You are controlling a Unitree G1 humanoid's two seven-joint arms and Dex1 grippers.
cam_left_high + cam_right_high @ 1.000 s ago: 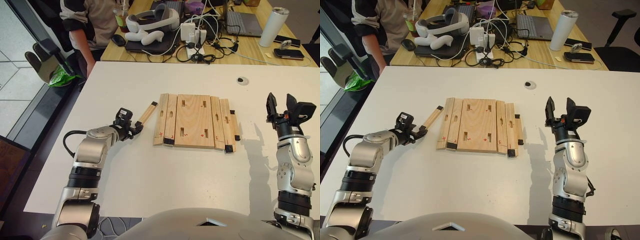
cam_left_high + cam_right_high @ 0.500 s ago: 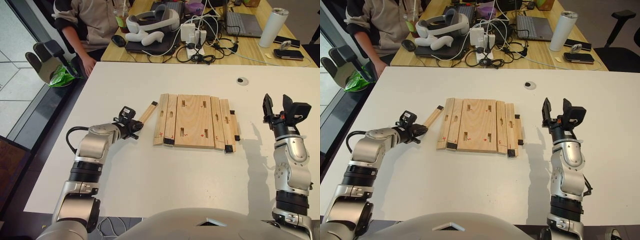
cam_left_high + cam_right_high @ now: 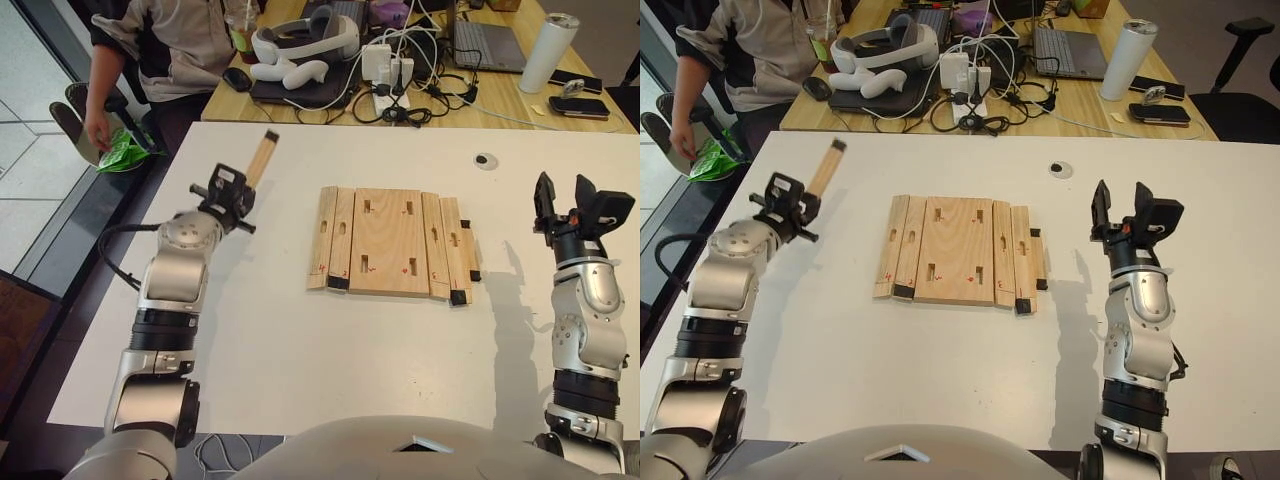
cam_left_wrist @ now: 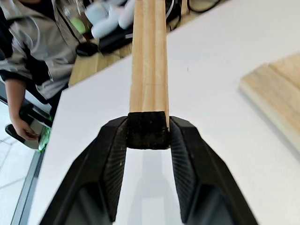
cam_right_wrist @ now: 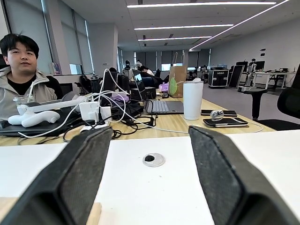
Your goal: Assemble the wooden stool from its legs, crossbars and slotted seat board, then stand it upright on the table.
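Clamps the left end effector (image 4: pixel 147 129) on a crossbar's (image 3: pixel 260 157) dark end, clear of the surface (image 3: pixel 300 340) and tilted up, likely to carry it toward a slot (image 3: pixel 367 207). Holds the right end effector (image 3: pixel 568 195) spread and empty, well right of the seat board (image 3: pixel 388 240) lying flat mid-surface between the other pieces (image 3: pixel 448 250).

Silver-grey arms (image 3: pixel 585 300), black-banded at the joints, carry the black left gripper (image 4: pixel 147 127) and right gripper (image 5: pixel 151 133) (pads seemingly ribbed); a black cable (image 3: pixel 102 250) loops behind the left.

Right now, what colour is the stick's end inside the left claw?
The stick's end is black, best in left wrist view.
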